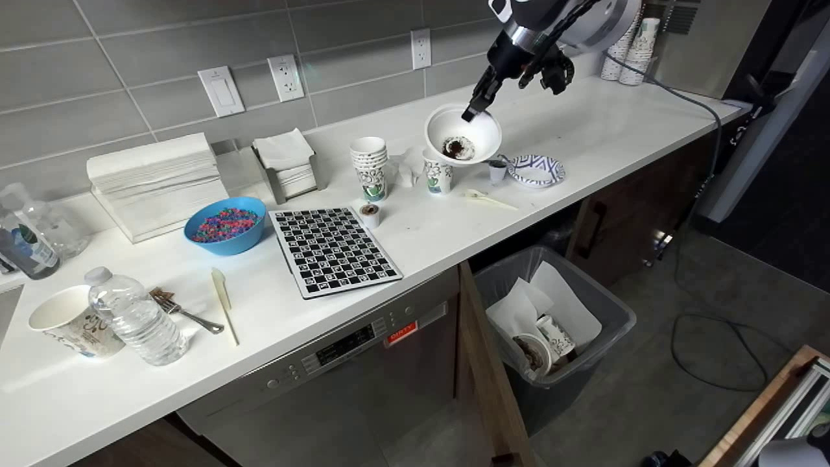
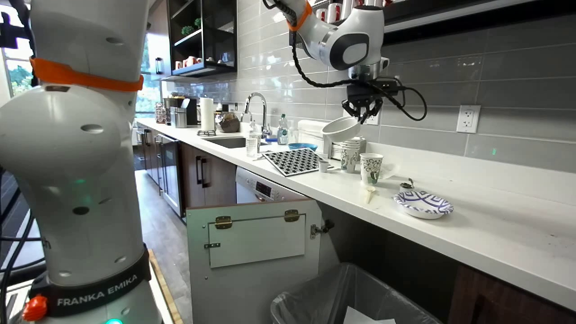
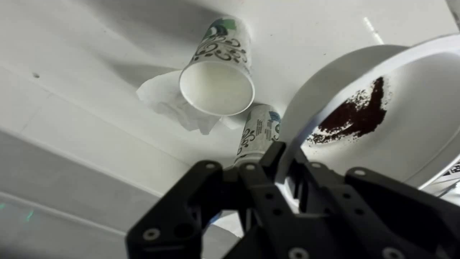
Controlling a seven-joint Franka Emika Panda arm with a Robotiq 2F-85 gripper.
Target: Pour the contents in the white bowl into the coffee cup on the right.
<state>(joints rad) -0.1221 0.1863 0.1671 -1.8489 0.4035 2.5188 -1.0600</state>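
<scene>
My gripper (image 1: 472, 113) is shut on the rim of the white bowl (image 1: 483, 133) and holds it tilted above the counter. It also shows in the wrist view, where the fingers (image 3: 286, 158) pinch the bowl's wall (image 3: 388, 158). Dark brown powder (image 3: 355, 115) lies on the bowl's bottom. The coffee cup (image 1: 439, 178), a white paper cup with dark swirls, stands upright on the counter, partly behind the bowl. In the wrist view the cup (image 3: 217, 86) is beside the bowl, apart from it, its visible inside pale. In an exterior view the bowl (image 2: 340, 130) is higher than the cup (image 2: 371, 170).
A stack of paper cups (image 1: 371, 170) stands close to the coffee cup. A small pod (image 1: 497, 172), a striped dish (image 1: 537, 170) and a plastic spoon (image 1: 489, 199) lie nearby. A checkered board (image 1: 334, 251) and blue bowl (image 1: 237, 243) are farther along. A bin (image 1: 619, 318) stands below.
</scene>
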